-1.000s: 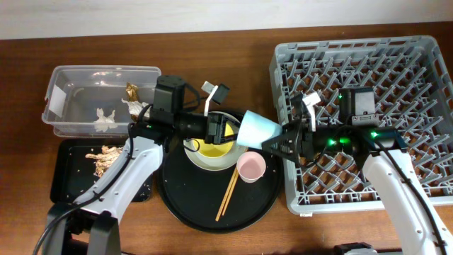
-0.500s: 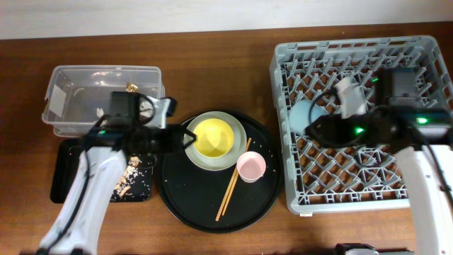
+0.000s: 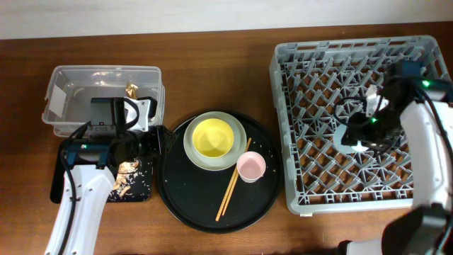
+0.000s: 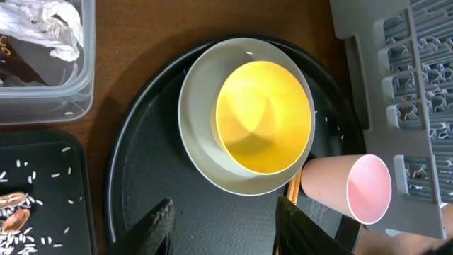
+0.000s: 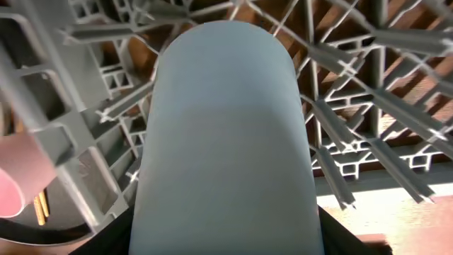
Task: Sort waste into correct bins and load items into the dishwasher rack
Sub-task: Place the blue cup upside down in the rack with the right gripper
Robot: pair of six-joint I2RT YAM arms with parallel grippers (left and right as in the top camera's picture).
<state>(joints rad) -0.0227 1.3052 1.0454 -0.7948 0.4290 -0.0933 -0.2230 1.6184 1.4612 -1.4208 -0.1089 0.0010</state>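
My right gripper (image 3: 356,136) (image 5: 223,241) is shut on the small blue cup (image 5: 226,127) and holds it above the pegs of the grey dishwasher rack (image 3: 283,71) (image 5: 354,120). My left gripper (image 3: 152,142) (image 4: 226,230) is open and empty over the left part of the round black tray. The yellow bowl (image 3: 211,136) (image 4: 263,117) sits in the grey-green plate (image 3: 237,152) (image 4: 202,142). The pink cup (image 3: 250,166) (image 4: 350,188) and the chopsticks (image 3: 230,191) (image 4: 291,188) lie beside them.
The clear tub (image 3: 71,78) holds the brown-gold wrapper (image 3: 132,91) (image 4: 14,60) and white tissue (image 4: 49,21). The shallow black tray (image 3: 64,170) holds the food scraps (image 3: 126,177). The large round black tray (image 3: 191,205) (image 4: 141,177) carries the dishes.
The blue cup went from between both grippers to the right gripper, which carried it right and down to above the rack. My left arm drew back to the tray's left edge.
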